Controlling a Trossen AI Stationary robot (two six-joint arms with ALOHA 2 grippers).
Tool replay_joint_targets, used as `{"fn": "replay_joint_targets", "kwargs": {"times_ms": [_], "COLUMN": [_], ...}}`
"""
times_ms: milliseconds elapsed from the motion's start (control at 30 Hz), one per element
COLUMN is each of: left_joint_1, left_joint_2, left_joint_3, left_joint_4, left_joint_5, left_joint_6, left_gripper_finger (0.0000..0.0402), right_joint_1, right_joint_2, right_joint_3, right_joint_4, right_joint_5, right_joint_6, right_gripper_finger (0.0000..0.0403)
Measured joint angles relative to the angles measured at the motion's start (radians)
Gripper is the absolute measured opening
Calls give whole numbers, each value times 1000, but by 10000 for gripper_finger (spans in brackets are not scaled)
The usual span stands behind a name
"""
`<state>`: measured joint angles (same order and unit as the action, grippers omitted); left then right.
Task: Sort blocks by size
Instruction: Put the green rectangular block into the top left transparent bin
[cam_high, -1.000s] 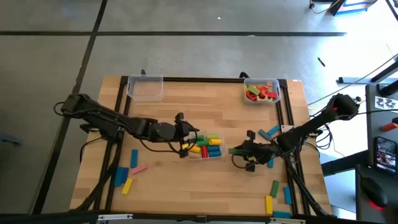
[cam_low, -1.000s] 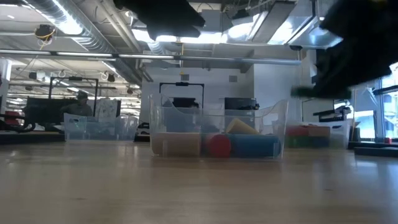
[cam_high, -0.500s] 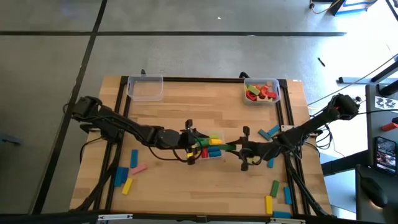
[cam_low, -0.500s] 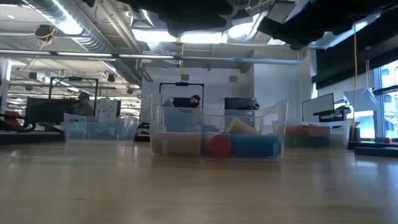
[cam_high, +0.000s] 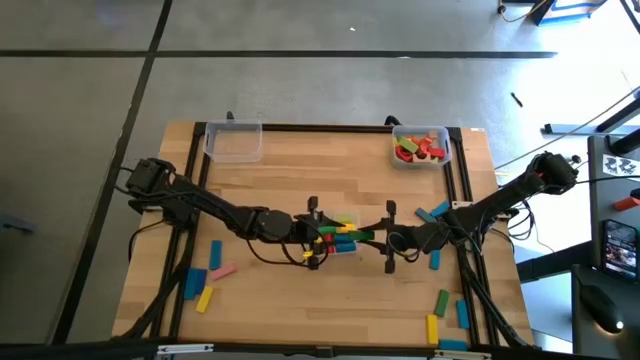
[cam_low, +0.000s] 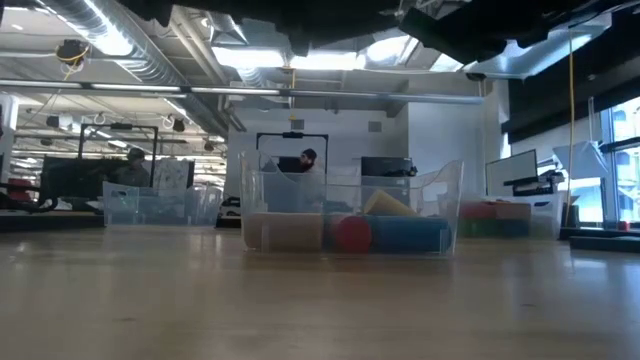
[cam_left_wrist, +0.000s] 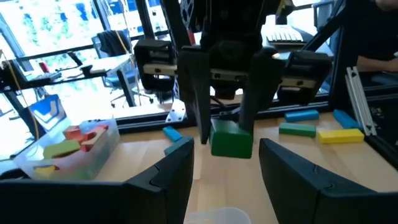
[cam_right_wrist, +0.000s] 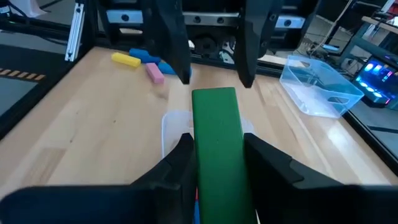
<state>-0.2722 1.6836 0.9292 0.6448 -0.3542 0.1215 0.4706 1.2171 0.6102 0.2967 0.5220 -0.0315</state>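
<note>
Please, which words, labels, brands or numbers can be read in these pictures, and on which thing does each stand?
None can be read.
Green block in the right pincer: plain paint, no mark.
Bin of blocks: no label visible.
Screens in the room behind the table: too small and blurred to read.

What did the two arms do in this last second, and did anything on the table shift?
Both arms closed in on the middle bin. The right gripper brought its long green block from the right toward the left gripper, whose open fingers now face the block's end without touching it. The far bins and the loose blocks on the table stayed put.
</note>
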Motion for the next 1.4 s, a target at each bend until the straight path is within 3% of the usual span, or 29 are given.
{"fn": "replay_joint_targets", "kwargs": {"times_ms": [500, 667, 1067, 1400], "left_joint_1": [6, 5, 12, 13], "left_joint_2": [0, 42, 105, 105], "left_joint_3": [11, 28, 97, 97], "left_joint_4": [27, 61, 66, 41], "left_joint_5": [24, 70, 56, 51], "left_joint_6": [-8, -7, 75, 73], "left_gripper_finger": [175, 175, 173, 105], "right_joint_1": [0, 0, 0, 0], "right_joint_2": [0, 0, 0, 0], "right_joint_3": [0, 0, 0, 0], "right_joint_4": [44, 43, 43, 43], "right_joint_5": [-19, -19, -18, -43], "right_joint_6": [0, 0, 7, 12], "right_gripper_finger": [115, 115, 115, 115]}}
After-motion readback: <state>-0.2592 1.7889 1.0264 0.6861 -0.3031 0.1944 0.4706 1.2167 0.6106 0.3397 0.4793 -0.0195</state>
